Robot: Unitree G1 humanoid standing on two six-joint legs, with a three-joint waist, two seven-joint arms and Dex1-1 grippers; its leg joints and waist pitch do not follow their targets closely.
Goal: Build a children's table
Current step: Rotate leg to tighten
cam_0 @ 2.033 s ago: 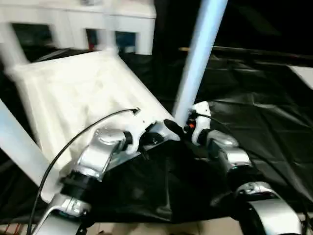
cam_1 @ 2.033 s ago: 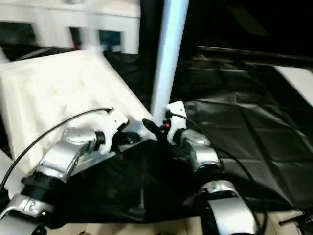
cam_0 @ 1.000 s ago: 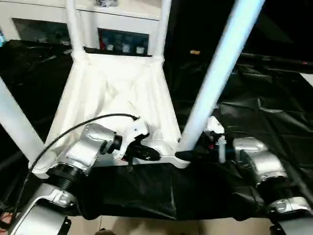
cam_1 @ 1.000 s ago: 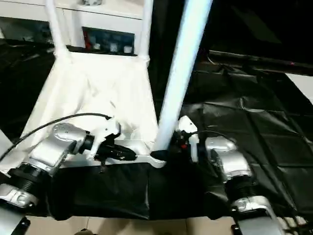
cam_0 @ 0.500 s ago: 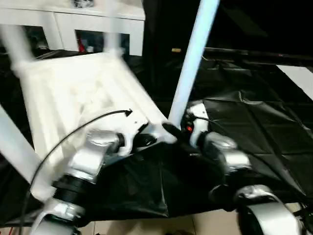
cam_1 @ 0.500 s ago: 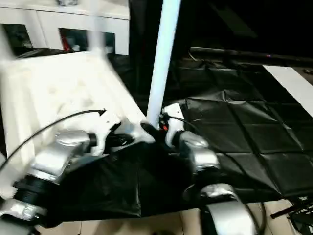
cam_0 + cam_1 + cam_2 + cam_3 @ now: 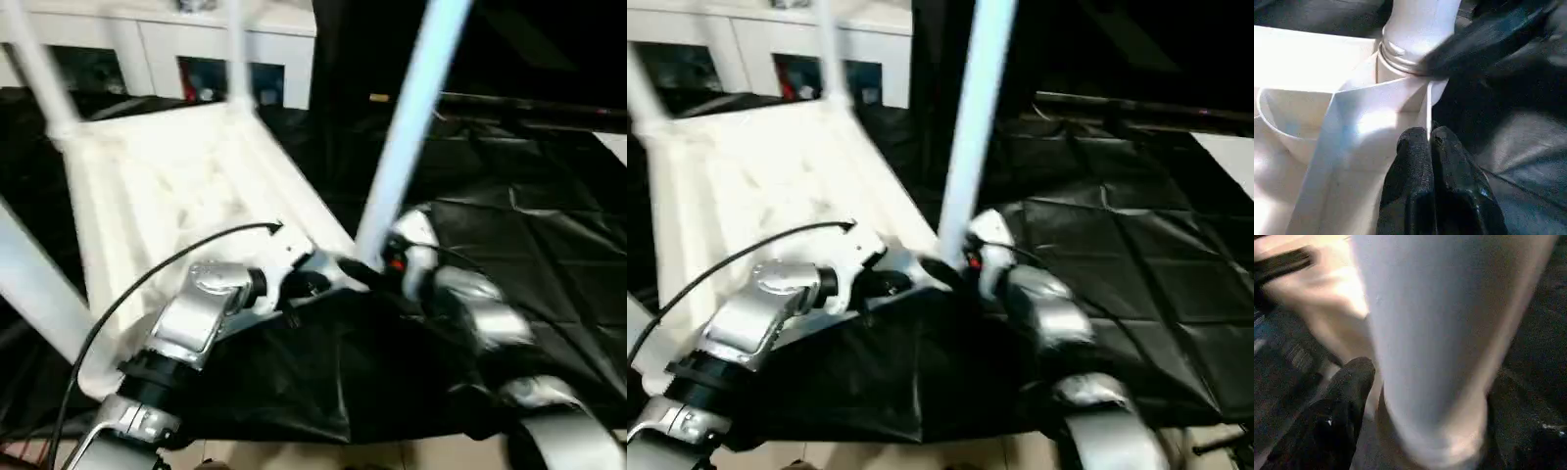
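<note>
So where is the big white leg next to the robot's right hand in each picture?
Left eye view: the leg slants up from the tabletop's near corner, right of centre.
Right eye view: it stands near centre.
Left wrist view: its base sits in the corner socket.
Right wrist view: it looms close between the fingers.
Shared landmark: the tabletop.

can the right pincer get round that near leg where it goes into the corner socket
Probably yes. The right pincer already sits at the base of the near leg, one finger beside the tube, and nothing stands between them. The left pincer is shut on the tabletop rim, clear of the leg.
</note>
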